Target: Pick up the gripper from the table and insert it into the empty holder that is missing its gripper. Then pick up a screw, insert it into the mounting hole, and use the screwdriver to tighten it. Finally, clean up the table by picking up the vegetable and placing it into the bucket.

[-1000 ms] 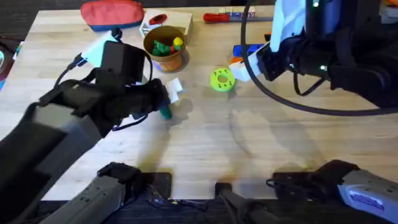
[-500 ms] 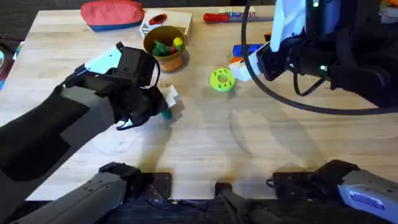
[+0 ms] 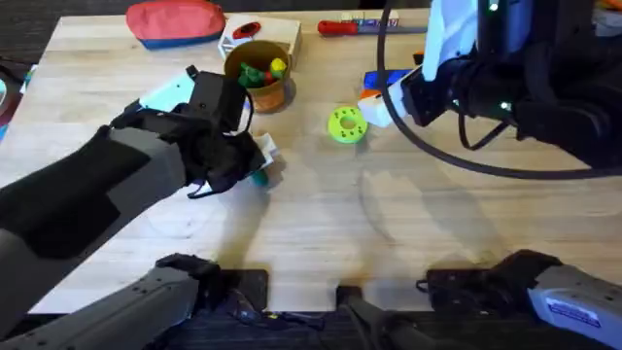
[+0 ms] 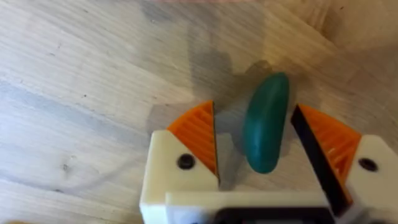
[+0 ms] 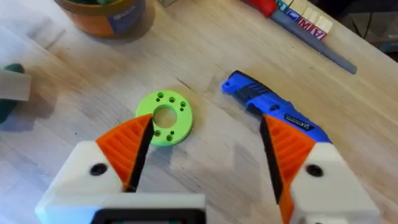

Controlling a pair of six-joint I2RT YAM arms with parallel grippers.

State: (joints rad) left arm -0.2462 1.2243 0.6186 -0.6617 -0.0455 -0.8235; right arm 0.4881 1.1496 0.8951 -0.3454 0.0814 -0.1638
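1. Table (image 4: 74, 74): I see pale wood, matt, with visible grain.
2. Vegetable (image 4: 266, 127): dark green, smooth, dull sheen, plastic-looking.
3. Left gripper (image 4: 255, 155): matt white plastic mounts, orange ribbed pads (image 4: 198, 134).
4. Disc (image 5: 165, 118): light green, matt plastic.
5. Screwdriver (image 5: 264, 106): blue plastic, slightly glossy.
6. Bucket (image 3: 259, 76): orange, smooth.

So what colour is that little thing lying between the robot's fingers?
Dark green: the vegetable lies between the left gripper's open orange pads. The left wrist view shows it best.
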